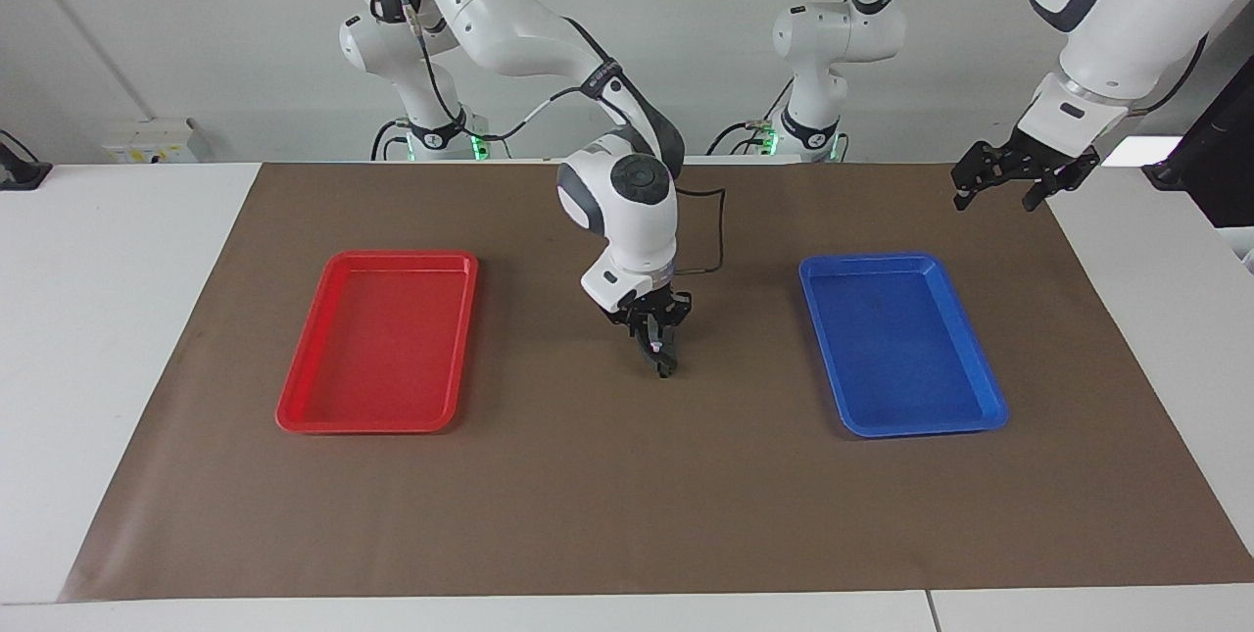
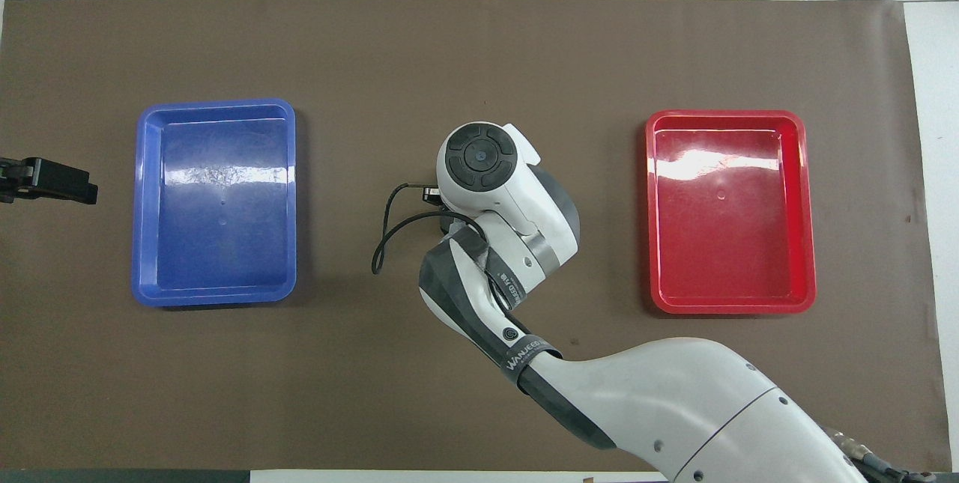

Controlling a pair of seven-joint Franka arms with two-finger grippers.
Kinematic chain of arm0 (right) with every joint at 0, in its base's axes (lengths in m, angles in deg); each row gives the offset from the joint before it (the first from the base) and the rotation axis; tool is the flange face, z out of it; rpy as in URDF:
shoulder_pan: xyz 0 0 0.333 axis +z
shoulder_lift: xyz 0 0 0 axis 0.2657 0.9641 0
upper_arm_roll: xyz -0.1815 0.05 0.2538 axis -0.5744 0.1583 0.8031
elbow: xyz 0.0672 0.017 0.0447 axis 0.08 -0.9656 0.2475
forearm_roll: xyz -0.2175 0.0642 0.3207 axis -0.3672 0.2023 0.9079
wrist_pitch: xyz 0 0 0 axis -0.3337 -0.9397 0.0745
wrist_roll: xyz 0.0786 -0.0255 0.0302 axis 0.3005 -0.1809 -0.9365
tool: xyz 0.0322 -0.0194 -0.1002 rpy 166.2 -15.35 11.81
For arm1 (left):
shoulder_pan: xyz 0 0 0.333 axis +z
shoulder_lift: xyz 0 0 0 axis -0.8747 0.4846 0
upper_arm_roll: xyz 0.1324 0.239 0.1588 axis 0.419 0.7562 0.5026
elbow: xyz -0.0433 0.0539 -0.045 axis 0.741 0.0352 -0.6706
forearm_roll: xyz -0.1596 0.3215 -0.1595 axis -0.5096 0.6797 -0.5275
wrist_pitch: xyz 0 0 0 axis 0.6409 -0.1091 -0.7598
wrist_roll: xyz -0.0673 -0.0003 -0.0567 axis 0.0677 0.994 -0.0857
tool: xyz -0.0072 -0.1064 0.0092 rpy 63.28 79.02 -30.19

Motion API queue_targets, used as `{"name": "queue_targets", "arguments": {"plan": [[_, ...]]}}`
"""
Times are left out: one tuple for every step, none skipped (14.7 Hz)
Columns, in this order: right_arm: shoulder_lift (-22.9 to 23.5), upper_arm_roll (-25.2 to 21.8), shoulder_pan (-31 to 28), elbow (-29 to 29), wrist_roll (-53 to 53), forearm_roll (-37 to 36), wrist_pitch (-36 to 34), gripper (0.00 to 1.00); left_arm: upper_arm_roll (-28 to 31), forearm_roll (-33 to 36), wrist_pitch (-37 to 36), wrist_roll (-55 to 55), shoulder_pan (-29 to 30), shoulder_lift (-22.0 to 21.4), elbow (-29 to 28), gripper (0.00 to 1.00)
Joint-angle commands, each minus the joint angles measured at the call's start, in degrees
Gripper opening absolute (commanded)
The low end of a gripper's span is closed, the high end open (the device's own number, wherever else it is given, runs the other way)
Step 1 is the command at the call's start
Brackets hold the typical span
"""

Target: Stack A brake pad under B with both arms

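Brown mat (image 1: 627, 514) covers the desk (image 1: 98, 367); red tray (image 1: 377, 343) and blue tray (image 1: 901, 343) sit apart. Right gripper (image 1: 664, 363), jaws partly open, hangs between them. Left gripper (image 1: 1024, 183), jaws wide and empty, waits past the blue tray.

The right gripper (image 1: 662, 358) points down, fingertips apart, over the brown mat (image 1: 627, 514) at center. A red tray (image 1: 377, 343) lies at 9 o'clock, a blue tray (image 1: 901, 343) at 3. The left gripper (image 1: 997, 193) hangs open at 2 o'clock.

Red tray (image 1: 377, 343) and blue tray (image 1: 901, 343): glossy smooth plastic. Brown mat (image 1: 627, 495): matt, paper-like. Arm shells: smooth glossy white plastic.
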Motion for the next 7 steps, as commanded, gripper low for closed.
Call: {"name": "queue_targets", "arguments": {"plan": [[0.8, 0.0, 0.1, 1.0, 1.5, -1.4, 1.2, 0.00, -0.3, -0.2, -0.4, -1.1, 0.6, -0.3, -0.8, 0.99], [1.0, 0.0, 0.3, 0.8, 1.5, -1.3, 1.9, 0.00, -0.3, -0.2, -0.3, -1.1, 0.6, -0.3, -0.8, 0.99], [1.1, 0.0, 1.0, 0.7, 1.5, -1.3, 2.2, 0.00, -0.4, -0.2, 0.2, -0.9, 0.3, -0.3, -0.8, 0.99], [1.2, 0.0, 1.0, 0.7, 1.5, -1.3, 2.2, 0.00, -0.5, -0.2, 1.2, -0.7, -0.1, -0.2, -0.8, 0.99], [1.2, 0.0, 1.1, 0.6, 1.5, -1.3, 2.2, 0.00, -0.5, -0.2, 1.6, -0.7, -0.2, 0.1, -0.4, 0.99], [1.2, 0.0, 1.1, 0.5, 1.5, -1.4, 2.2, 0.00, -0.7, -0.1, 1.3, -0.7, -0.3, 0.2, -0.1, 0.99], [1.2, -0.1, 1.0, 0.5, 1.5, -1.4, 2.2, 0.00, -0.8, 0.0, 0.8, -0.7, -0.3, 0.1, -0.2, 0.99]]}}
